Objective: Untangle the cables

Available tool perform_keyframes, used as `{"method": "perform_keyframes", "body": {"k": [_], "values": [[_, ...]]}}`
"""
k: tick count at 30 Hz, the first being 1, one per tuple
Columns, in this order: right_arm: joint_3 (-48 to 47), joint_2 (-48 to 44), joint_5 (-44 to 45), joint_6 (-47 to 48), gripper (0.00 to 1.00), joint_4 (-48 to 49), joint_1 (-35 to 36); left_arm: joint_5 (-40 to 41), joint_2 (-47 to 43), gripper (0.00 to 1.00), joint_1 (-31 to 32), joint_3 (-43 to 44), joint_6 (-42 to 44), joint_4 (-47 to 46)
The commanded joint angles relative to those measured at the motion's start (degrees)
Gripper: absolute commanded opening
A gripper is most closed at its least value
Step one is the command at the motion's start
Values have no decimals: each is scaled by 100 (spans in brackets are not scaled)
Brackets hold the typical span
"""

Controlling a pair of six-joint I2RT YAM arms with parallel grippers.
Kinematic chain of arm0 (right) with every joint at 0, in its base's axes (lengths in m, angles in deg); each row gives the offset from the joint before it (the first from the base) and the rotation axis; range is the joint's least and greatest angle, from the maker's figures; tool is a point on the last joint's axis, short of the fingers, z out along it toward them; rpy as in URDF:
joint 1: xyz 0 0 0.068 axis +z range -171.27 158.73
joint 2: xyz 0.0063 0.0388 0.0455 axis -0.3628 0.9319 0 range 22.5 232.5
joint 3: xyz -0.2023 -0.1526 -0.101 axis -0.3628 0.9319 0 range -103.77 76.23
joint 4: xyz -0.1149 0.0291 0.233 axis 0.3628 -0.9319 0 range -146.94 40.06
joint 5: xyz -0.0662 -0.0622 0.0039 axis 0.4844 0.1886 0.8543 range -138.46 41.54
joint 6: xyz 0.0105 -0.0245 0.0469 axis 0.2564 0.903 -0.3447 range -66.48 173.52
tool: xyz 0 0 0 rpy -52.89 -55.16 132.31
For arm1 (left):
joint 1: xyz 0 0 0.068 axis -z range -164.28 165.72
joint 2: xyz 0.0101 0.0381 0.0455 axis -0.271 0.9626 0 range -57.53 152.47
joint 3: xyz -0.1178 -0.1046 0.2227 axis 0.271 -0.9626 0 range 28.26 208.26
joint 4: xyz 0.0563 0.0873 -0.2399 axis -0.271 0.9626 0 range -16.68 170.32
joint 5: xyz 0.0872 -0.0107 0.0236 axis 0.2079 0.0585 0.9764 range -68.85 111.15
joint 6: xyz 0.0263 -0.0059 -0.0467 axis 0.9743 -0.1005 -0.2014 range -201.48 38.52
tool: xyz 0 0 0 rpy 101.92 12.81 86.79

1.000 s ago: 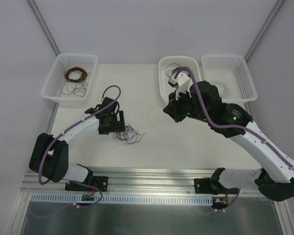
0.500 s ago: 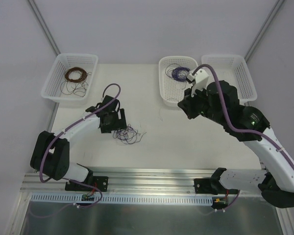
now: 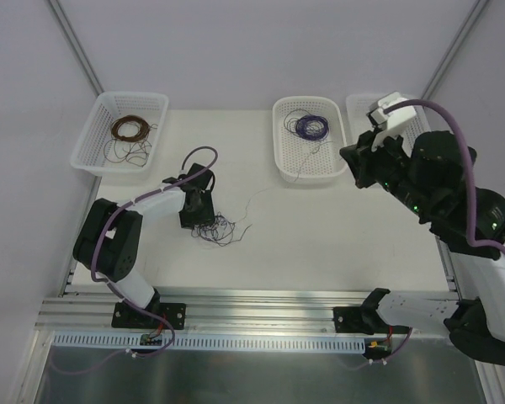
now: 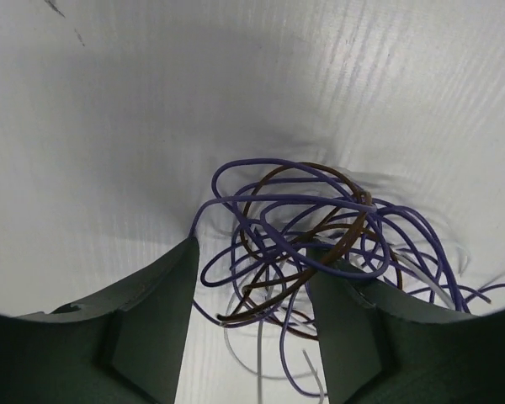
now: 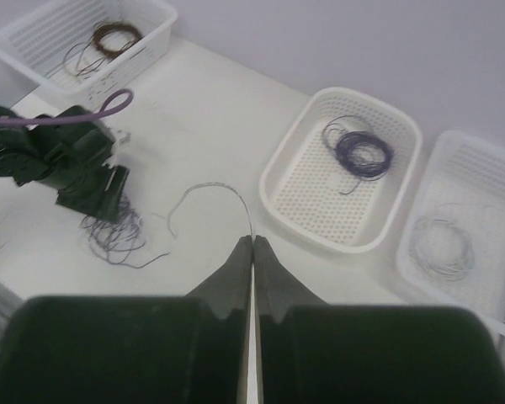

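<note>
On the bench, seen from above, the cables (image 3: 217,229) lay knotted, long axis left-to-right with tails pointing right, beneath the left end effector (image 3: 199,220). The right end effector (image 3: 359,165) had swung right, past the middle basket (image 3: 278,147).

At the left wrist, spread fingers (image 4: 147,324) straddled the knot.

At the right wrist, the jaws were pinched on a white strand (image 5: 204,187) curving left.

cables (image 4: 307,240): purple and dark brown, with one pale strand among them
loose strand (image 5: 212,184): whitish grey
bench (image 3: 337,236): plain off-white
left basket (image 3: 84,145): white, dotted with holes
its coil (image 3: 128,129): brown
middle basket (image 3: 279,156): white, dotted
its coil (image 3: 310,126): purple
right basket (image 5: 480,147): white, dotted
its coil (image 5: 442,244): pale grey
left arm's hose (image 3: 199,151): purple
right arm's hose (image 3: 442,109): purple
</note>
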State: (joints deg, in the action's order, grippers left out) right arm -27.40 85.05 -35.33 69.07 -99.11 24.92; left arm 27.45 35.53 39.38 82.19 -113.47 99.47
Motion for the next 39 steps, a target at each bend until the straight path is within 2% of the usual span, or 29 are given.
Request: {"method": "perform_keyframes", "body": {"k": [1, 7, 10, 13, 24, 27, 31, 32, 35, 39], "values": [[-447, -444, 1364, 597, 1, -32, -40, 589, 72, 53, -2, 179, 87, 83], [-255, -1269, 2728, 1353, 1, 679, -49, 969, 81, 56, -414, 162, 79, 285], [-245, -1525, 3028, 1512, 1, 803, -40, 987, 37, 59, -747, 92, 79, 347], [-210, -1649, 3047, 1486, 1, 786, -32, 925, -59, 59, -1046, 47, 61, 373], [124, -1614, 2924, 1249, 1, 592, -32, 1065, -130, 62, -1206, 56, 167, 470], [325, -1623, 2897, 1092, 1, 471, -32, 891, -112, 56, -1241, 56, 96, 487], [1255, -1491, 2749, 399, 1, 118, -40, 679, -314, 53, -1136, 38, 70, 487], [1971, -1508, 2661, 196, 1, 196, -75, 618, -401, 53, -1118, 47, 148, 496], [3239, -1447, 2099, -612, 1, 329, -338, 469, -612, 53, -995, -23, 237, 487], [4392, -1324, 1791, -1527, 11, 487, -786, 424, -806, 53, -872, -199, 263, 487]]}}
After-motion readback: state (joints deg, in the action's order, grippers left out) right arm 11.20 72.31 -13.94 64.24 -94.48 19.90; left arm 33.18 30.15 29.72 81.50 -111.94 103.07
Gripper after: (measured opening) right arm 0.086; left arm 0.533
